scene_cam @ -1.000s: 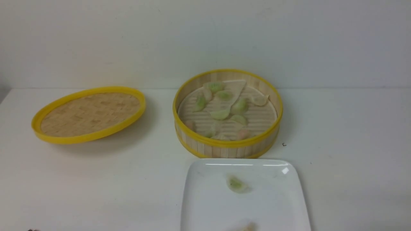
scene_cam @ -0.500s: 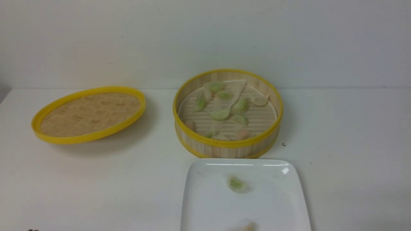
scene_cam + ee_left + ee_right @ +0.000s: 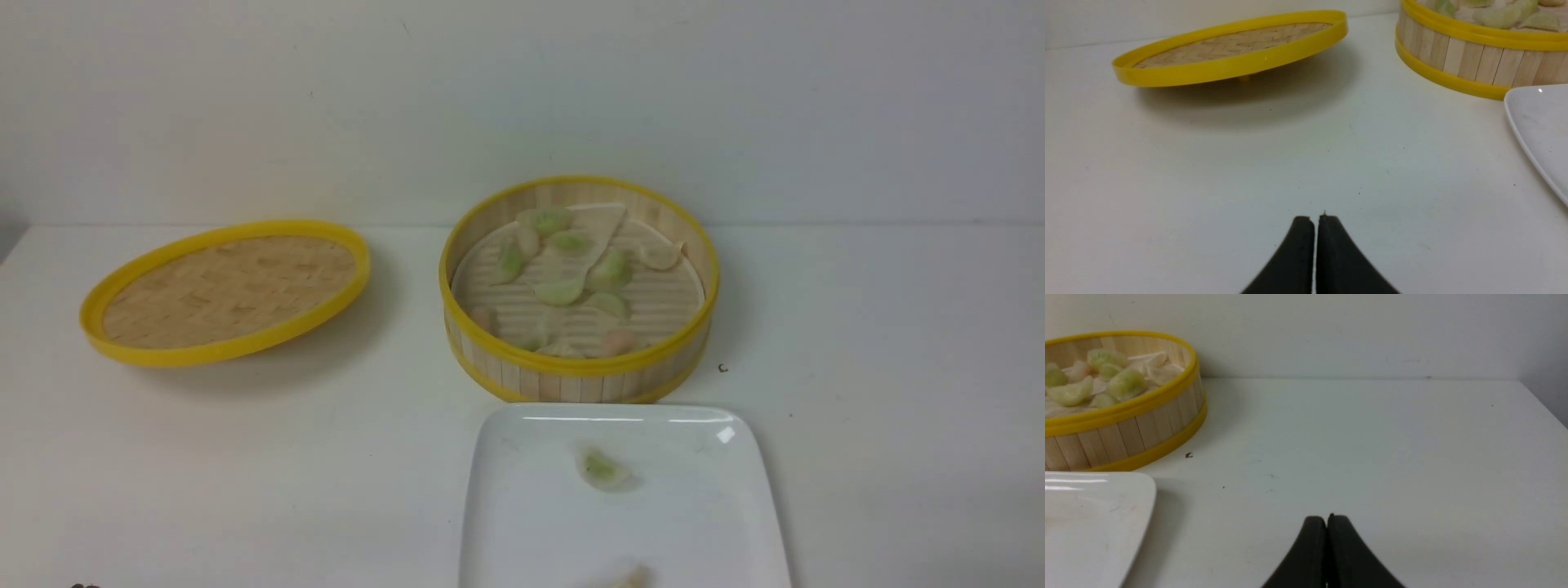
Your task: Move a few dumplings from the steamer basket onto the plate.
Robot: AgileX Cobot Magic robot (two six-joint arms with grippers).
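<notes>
Pale-green dumplings [image 3: 563, 269] lay loose in the steamer basket [image 3: 571, 371]; both grippers, left [image 3: 1315, 222] and right [image 3: 1327, 522], were closed and empty, so one needed opening before descending gently.

The steamer basket [image 3: 579, 371] has pale bamboo-slat walls in vertical strips, bright yellow rims and a ridged beige floor, and the dumplings [image 3: 560, 290] in it are mostly translucent pale green, with a few whitish and some pinkish. The lid [image 3: 224, 290] has a tan herringbone weave inside a yellow rim, and the plate [image 3: 522, 506] is glossy white, bearing one green dumpling [image 3: 603, 469]. The table [image 3: 882, 343] is plain white, and both the left gripper [image 3: 1315, 222] and right gripper [image 3: 1327, 522] are matte black.
</notes>
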